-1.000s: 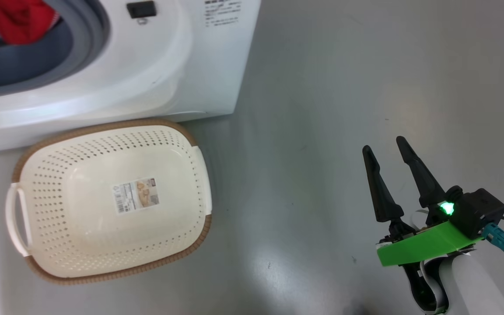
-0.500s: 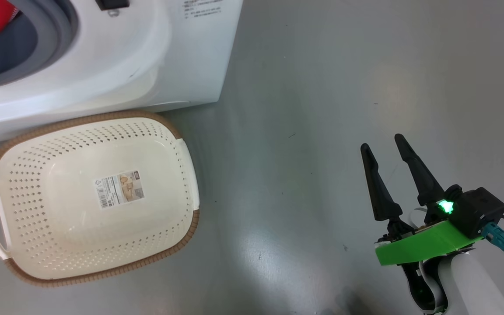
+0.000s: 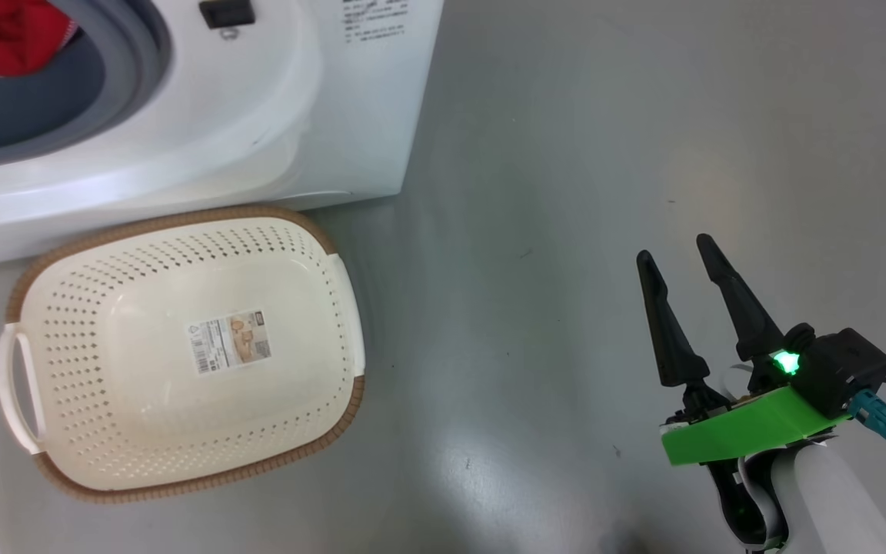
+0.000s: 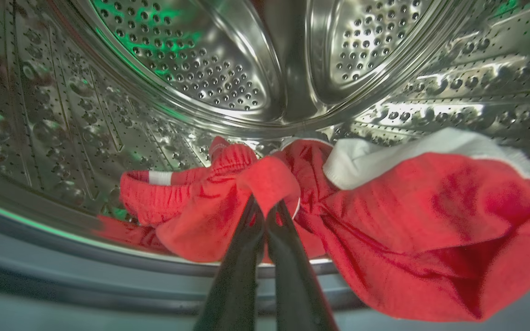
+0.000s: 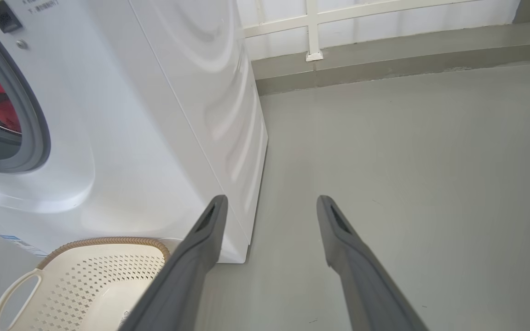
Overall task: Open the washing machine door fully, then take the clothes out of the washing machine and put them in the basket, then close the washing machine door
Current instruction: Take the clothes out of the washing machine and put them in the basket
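Note:
Inside the steel drum [image 4: 191,69] of the washing machine [image 3: 274,115], my left gripper [image 4: 265,207] is shut on a fold of the red clothes [image 4: 407,230], which have white trim and hang over the grey gasket. A corner of the red clothes [image 3: 8,31] shows at the drum mouth in the head view. The cream basket [image 3: 181,350] stands empty on the floor in front of the washer, also seen as the basket [image 5: 90,285] in the right wrist view. My right gripper [image 3: 674,250] hovers open over bare floor, well right of the basket. The washing machine door is out of view.
The grey floor [image 3: 566,154] stretches to the right of the washer. A white wall base and rail [image 5: 315,41] run along the far edge behind the washing machine [image 5: 154,115].
The head camera swung right and back, shifting the whole picture. My right gripper has stayed open in place. The red clothes still sit at the drum mouth.

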Controlling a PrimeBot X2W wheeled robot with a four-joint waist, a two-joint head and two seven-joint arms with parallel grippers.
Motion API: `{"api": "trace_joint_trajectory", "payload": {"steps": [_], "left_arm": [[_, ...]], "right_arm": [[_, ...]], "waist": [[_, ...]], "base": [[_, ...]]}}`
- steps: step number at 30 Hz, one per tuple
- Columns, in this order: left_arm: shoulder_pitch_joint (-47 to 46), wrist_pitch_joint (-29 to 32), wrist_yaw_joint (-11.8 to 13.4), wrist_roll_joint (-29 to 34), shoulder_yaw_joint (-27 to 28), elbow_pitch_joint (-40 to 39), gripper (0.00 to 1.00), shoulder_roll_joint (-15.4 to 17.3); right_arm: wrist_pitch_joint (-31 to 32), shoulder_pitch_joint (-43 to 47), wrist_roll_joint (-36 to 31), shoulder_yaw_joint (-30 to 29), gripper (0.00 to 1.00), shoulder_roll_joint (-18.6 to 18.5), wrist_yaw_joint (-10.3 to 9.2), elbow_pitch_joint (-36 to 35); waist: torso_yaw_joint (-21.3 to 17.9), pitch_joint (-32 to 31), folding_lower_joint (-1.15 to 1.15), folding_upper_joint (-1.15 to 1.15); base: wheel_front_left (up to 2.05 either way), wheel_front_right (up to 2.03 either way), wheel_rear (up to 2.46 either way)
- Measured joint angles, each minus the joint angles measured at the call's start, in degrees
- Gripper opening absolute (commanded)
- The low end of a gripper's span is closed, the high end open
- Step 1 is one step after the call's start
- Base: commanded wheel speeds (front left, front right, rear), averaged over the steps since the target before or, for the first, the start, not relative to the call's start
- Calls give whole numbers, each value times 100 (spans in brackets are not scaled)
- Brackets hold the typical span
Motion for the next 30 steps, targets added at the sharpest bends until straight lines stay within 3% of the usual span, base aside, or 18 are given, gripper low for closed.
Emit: {"api": "trace_joint_trajectory", "payload": {"steps": [10,20,30], "left_arm": [[762,0,0,-14,840,-1292,0,-168],[2196,-1,0,30,2394,-2877,0,-816],[3605,-1,0,364,2601,-4722,0,-1388]], "right_arm": [[0,1,0,-26,100,0,1,101],[0,71,0,-64,100,-1,1,230],[0,305,-9,-204,100,0,1,313]], "waist": [[153,-268,0,0],[303,-726,0,0],[611,-1152,0,0]], "base": [[0,0,0],[0,0,0],[0,0,0]]}}
